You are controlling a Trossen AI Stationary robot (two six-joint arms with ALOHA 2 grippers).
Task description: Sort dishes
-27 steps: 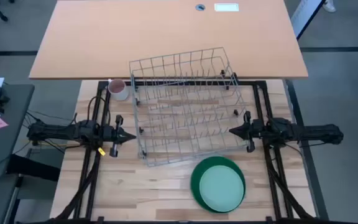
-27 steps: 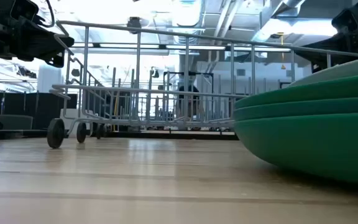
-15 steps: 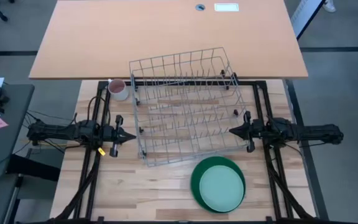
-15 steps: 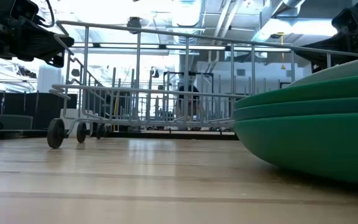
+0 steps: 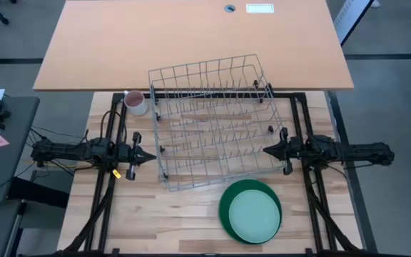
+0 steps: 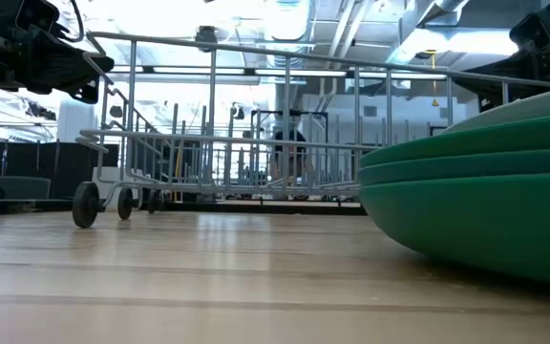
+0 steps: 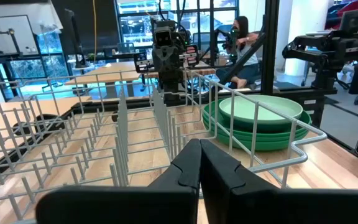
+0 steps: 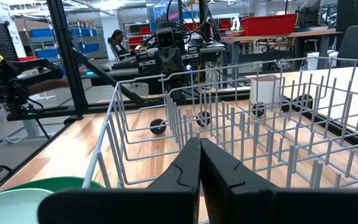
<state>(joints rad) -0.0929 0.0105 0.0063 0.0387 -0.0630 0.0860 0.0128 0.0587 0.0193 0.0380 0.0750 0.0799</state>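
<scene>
High view, near edge: a stack of plates (image 5: 251,211) sits on the wooden table (image 5: 170,221), right of centre, just in front of the rack's near rim.
Top plate: a pale mint plate (image 5: 254,217) lies uppermost, with a dark green rim (image 5: 224,203) showing around it.
Stack, low view: green plates (image 6: 475,205) fill the right side, resting flat on the table, at least three rims layered.
Stack, left wrist view: the mint plate (image 7: 261,107) sits on the green ones (image 7: 253,134), just outside the rack wall.
Rack: a wire dish rack (image 5: 216,121) on small wheels stands at mid-table, turned a little askew, with no dish visible in it.
Left gripper (image 5: 148,155): fingers pressed together, tip pointing at the rack's left side, held above the table; holds nothing.
Right gripper (image 5: 266,150): fingers pressed together, tip at the rack's right side, above the table; holds nothing.
Wrist views: each shows its own closed fingers (image 7: 199,163) (image 8: 199,163) aimed across the rack wires toward the other arm.
Mug: a pinkish-white mug (image 5: 135,101) stands near the rack's far left corner.
Far: an orange tabletop (image 5: 191,39) lies beyond the rack.
Room: a seated person (image 7: 241,43) shows past the table in the left wrist view.
</scene>
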